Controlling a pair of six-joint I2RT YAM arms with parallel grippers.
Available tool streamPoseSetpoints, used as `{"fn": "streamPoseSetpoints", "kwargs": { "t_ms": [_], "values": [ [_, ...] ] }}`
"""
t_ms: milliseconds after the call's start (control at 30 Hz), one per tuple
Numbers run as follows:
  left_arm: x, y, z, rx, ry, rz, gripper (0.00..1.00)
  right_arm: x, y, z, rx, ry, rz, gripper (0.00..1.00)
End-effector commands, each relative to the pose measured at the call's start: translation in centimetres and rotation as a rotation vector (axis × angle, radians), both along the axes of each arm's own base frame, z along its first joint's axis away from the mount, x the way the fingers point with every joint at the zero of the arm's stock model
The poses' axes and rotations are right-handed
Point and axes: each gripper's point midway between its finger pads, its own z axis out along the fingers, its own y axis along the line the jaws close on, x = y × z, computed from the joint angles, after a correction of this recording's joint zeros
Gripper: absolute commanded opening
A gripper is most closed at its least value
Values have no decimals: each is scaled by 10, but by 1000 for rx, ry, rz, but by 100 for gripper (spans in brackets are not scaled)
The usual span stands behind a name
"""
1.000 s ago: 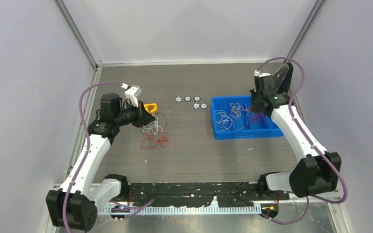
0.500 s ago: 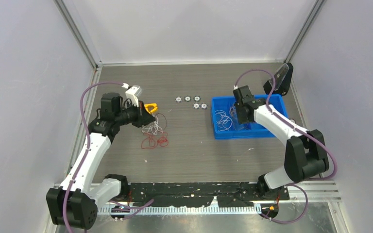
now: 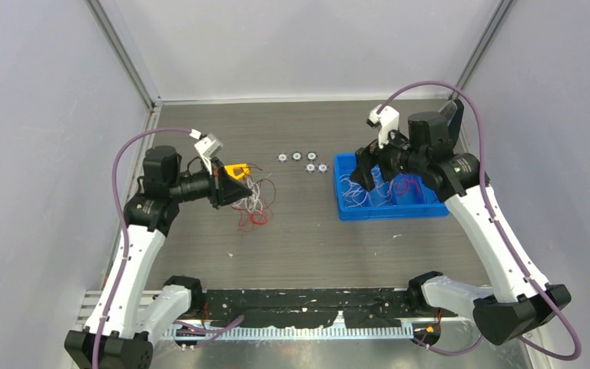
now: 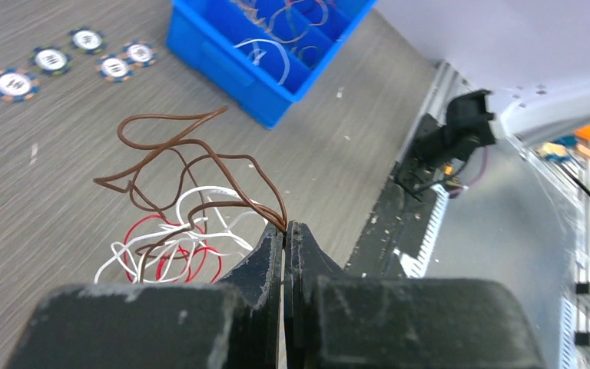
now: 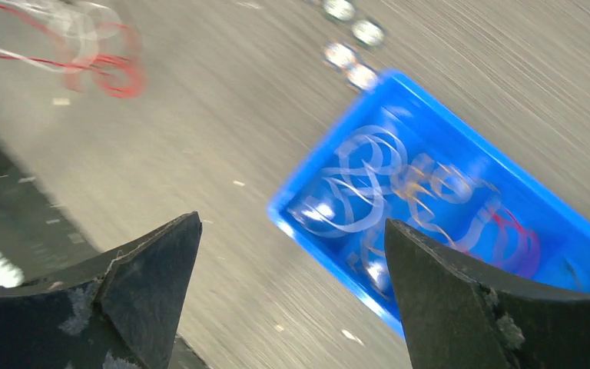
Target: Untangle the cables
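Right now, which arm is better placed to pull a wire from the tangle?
Left: left gripper is shut on a thin brown wire rising from the red and white wire clump; right gripper hangs open above the blue plastic bin.

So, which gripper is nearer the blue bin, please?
Right. The right gripper hangs over the blue bin; the left gripper is across the table, shut on a brown cable.

1. A dark grey wood-grain table (image 3: pixel 315 231) fills the middle.
2. Plain pale walls (image 3: pixel 307 46) enclose it on three sides.
3. Aluminium posts (image 3: pixel 124 52) stand in both far corners.
4. Light is even.
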Motion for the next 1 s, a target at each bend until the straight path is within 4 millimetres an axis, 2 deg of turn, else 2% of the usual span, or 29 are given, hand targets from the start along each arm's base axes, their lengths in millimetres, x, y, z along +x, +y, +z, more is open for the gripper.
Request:
{"fn": "streamPoseSetpoints", "kwargs": {
  "t_ms": [0, 33, 167, 200, 233, 367, 567, 633, 733, 800, 900, 967],
  "values": [
    [-37, -13, 36, -69, -77, -175, 0, -33, 86, 44, 292, -27, 429, 95],
    [-41, -13, 38, -63, -90, -185, 0, -34, 95, 50, 327, -24, 437, 95],
    [-60, -19, 41, -52, -136, -259, 0, -43, 155, 81, 430, -89, 598, 95],
    [-65, -21, 41, -53, -143, -286, 0, -55, 168, 86, 443, -96, 652, 95],
    [-70, -22, 41, -54, -158, -313, 0, -56, 177, 87, 451, -103, 676, 95],
    [-82, -27, 39, -61, -177, -384, 0, -81, 210, 86, 419, -154, 821, 95],
    [-90, -30, 45, -68, -189, -434, 0, -102, 235, 73, 317, -269, 956, 95],
    [-93, -31, 46, -66, -196, -452, 0, -102, 239, 67, 291, -295, 972, 99],
    [-99, -31, 48, -67, -200, -479, 0, -96, 241, 59, 260, -315, 965, 88],
    [-103, -31, 48, -71, -196, -489, 0, -89, 241, 53, 227, -331, 949, 88],
    [-105, -31, 50, -76, -194, -492, 0, -90, 242, 49, 196, -366, 966, 85],
    [-104, -31, 51, -78, -193, -487, 0, -94, 245, 50, 186, -391, 982, 76]
  ]
}}
